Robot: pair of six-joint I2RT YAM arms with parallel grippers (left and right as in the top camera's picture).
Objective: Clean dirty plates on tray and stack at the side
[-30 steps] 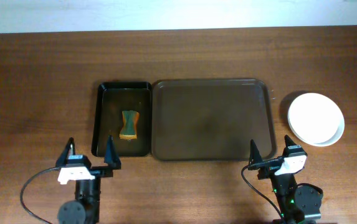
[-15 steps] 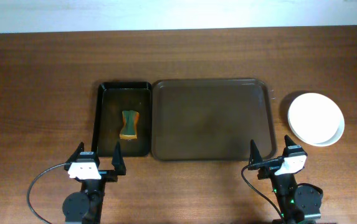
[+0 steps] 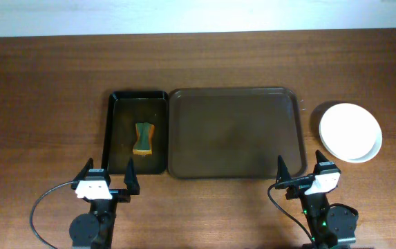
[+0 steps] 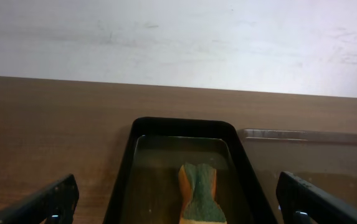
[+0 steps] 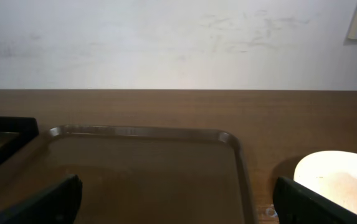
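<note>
As the plates [image 3: 350, 131] sit stacked near the counter's [image 3: 45, 83] right edge, park left end effector [image 3: 109, 167] and right end effector [image 3: 300, 164], both spread.

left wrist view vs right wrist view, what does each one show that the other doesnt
Only the left wrist view shows the green-topped orange sponge, lying inside the black tray.

Only the right wrist view shows the white plates, on the table just right of the brown tray.

Both show the brown tray with nothing on it, some of the black tray (only a corner in the right wrist view), the wooden table and the pale wall behind.
</note>
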